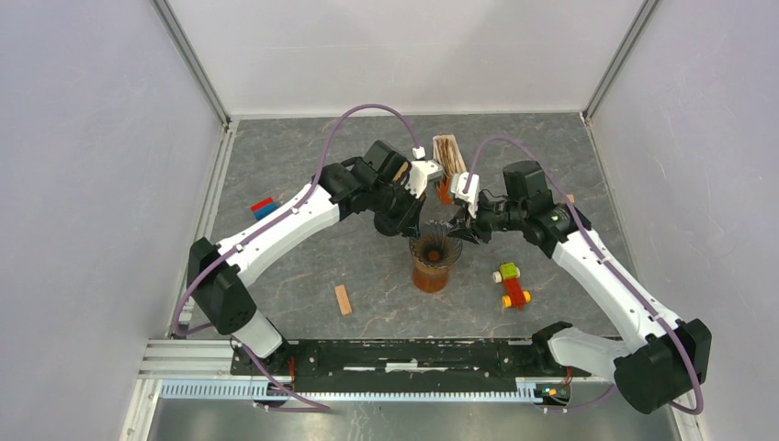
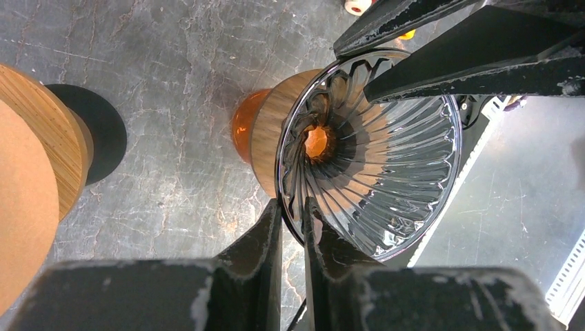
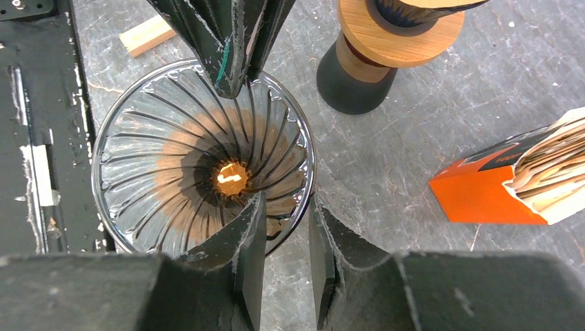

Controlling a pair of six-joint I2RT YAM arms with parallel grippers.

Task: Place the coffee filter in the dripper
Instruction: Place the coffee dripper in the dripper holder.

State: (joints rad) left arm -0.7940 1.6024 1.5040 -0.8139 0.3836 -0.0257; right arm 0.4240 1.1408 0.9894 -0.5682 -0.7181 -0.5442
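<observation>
The dripper (image 2: 386, 152) is pinched at its rim by the left end effector (image 2: 292, 208) and straddled by the right end effector (image 3: 286, 203), jaws parted.

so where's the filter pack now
In the top view the filter pack sits near the middle, just beyond the dripper; in the right wrist view it's far right.

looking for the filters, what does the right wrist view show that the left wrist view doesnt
Only right wrist: the orange filter box, papers inside, and a wooden block. Only left wrist: the side of the orange carafe below the dripper, and a toy wheel. Both: the empty dripper, the left gripper and right gripper at its rim, the wooden stand.
</observation>
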